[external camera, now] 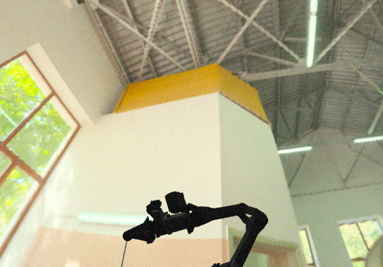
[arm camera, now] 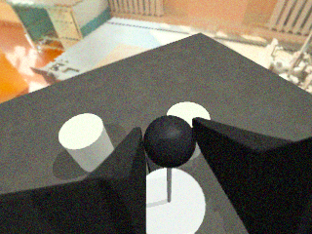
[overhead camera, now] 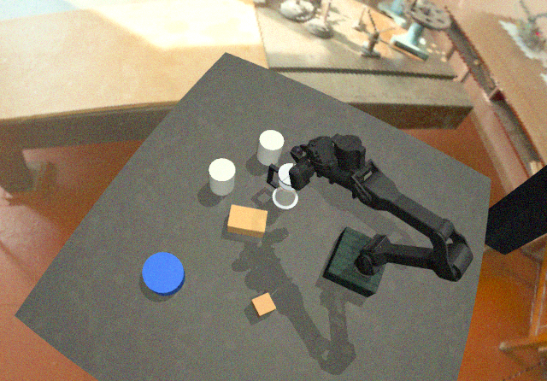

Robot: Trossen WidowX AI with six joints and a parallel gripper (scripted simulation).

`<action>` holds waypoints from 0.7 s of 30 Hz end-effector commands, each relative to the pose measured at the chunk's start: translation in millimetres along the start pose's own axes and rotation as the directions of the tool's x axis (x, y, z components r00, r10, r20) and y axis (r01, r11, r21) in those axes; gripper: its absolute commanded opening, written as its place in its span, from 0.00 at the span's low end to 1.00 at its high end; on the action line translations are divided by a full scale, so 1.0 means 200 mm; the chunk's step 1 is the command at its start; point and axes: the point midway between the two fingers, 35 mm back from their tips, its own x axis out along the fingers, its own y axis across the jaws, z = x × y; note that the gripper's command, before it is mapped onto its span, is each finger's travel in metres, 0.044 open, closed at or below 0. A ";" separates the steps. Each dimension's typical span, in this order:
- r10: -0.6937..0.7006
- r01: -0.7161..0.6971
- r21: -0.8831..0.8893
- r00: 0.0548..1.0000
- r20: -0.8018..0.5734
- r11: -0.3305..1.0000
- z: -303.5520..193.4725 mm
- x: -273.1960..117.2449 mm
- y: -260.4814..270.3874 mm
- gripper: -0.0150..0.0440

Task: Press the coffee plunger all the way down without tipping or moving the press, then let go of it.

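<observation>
The hand [arm camera: 170, 141] pinches the plunger's black knob [arm camera: 169, 139] above the glass coffee press [overhead camera: 285, 190], with two white cylinders [overhead camera: 221, 176] just beyond it on the counter [overhead camera: 132, 324].

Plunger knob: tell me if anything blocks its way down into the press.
Nothing visible does. The gripper is shut on the knob, and the rod runs straight down to the press. The two white cylinders stand apart from it.
</observation>
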 end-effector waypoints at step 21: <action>0.001 -0.001 0.006 0.998 -0.071 1.000 -0.29 0.15 0.00 0.48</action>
